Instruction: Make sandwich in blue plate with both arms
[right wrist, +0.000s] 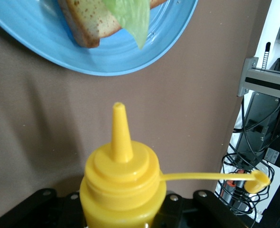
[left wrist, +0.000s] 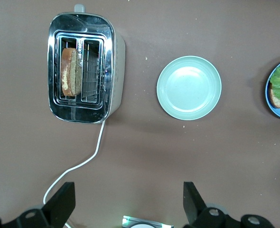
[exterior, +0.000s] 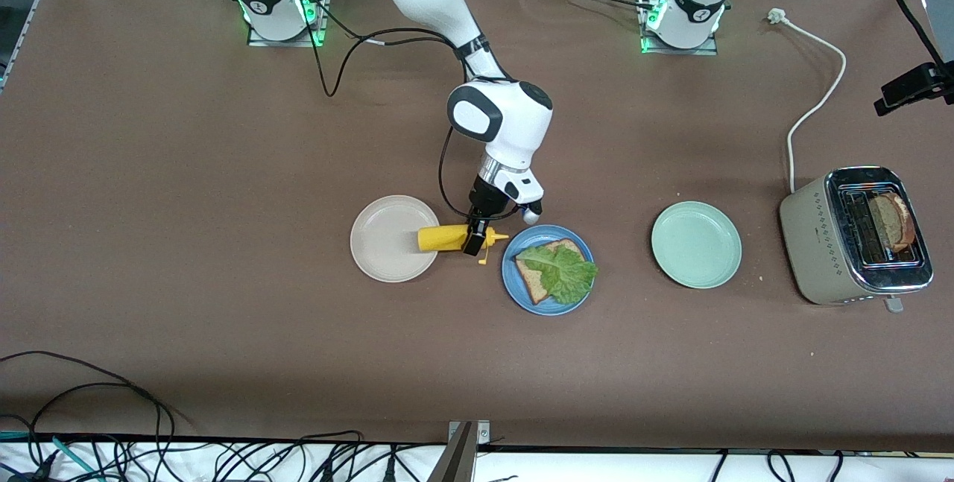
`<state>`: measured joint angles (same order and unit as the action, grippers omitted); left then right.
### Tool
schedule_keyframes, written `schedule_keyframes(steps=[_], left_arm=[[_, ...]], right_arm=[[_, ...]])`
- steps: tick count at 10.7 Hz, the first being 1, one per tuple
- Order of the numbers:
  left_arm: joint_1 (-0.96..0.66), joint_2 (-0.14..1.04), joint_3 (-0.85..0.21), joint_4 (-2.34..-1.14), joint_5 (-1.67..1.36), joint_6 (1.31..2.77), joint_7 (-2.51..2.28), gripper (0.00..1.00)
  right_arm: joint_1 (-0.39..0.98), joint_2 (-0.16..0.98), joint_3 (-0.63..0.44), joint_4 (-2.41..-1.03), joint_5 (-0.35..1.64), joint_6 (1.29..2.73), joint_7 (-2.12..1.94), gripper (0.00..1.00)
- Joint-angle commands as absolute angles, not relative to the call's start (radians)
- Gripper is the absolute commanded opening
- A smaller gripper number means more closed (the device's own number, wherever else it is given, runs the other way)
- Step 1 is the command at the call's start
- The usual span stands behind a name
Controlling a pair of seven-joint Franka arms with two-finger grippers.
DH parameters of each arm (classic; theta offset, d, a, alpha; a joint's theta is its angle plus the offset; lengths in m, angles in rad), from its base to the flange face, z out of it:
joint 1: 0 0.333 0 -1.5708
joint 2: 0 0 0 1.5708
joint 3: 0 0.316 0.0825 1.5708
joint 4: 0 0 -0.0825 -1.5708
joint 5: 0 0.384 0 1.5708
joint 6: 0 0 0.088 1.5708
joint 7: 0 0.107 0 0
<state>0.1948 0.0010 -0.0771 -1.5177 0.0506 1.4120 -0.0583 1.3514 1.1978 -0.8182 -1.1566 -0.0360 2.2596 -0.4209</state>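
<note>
Right gripper point(exterior: 475, 238) jaws clamp a yellow mustard bottle point(exterior: 441, 238) held level, cap off, nozzle aimed at the blue plate point(exterior: 522, 290), mid-surface, evidently for saucing. There lettuce point(exterior: 565, 272) tops one bread slice point(exterior: 535, 282). Left gripper point(left wrist: 126, 202) waits, jaws wide, above the toaster point(left wrist: 83, 66) holding the second slice.

No text, label, brand or number can be read on anything here.

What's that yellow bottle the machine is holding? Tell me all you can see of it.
The yellow squeeze bottle looks like soft plastic, with a cone nozzle and its small cap off, dangling on a thin tether. It lies sideways, base over the beige plate, nozzle toward the blue plate. The right gripper is shut on its neck.
</note>
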Motion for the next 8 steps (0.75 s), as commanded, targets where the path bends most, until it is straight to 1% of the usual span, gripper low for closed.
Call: schedule_keyframes(steps=[1, 3, 4, 5, 8], left_arm=[[0.207, 0.009, -0.08, -1.502, 0.029, 1.397, -0.051, 1.0], [0.207, 0.009, -0.08, -1.502, 0.029, 1.397, -0.051, 1.0], [0.207, 0.009, -0.08, -1.502, 0.029, 1.397, -0.051, 1.0], [0.207, 0.008, -0.08, -1.502, 0.029, 1.397, -0.051, 1.0], [0.207, 0.008, -0.08, -1.502, 0.029, 1.397, -0.051, 1.0]], right_arm=[[1.351, 1.149, -0.828, -1.129, 0.006, 2.194, -0.391, 0.0], [1.356, 1.036, -0.859, -1.137, 0.138, 2.096, -0.338, 0.0], [1.356, 0.961, -0.862, -1.162, 0.161, 2.047, -0.328, 0.0], [1.356, 0.854, -0.861, -1.225, 0.173, 2.019, -0.331, 0.0], [1.348, 0.494, -0.861, -1.513, 0.179, 2.025, -0.383, 0.0]])
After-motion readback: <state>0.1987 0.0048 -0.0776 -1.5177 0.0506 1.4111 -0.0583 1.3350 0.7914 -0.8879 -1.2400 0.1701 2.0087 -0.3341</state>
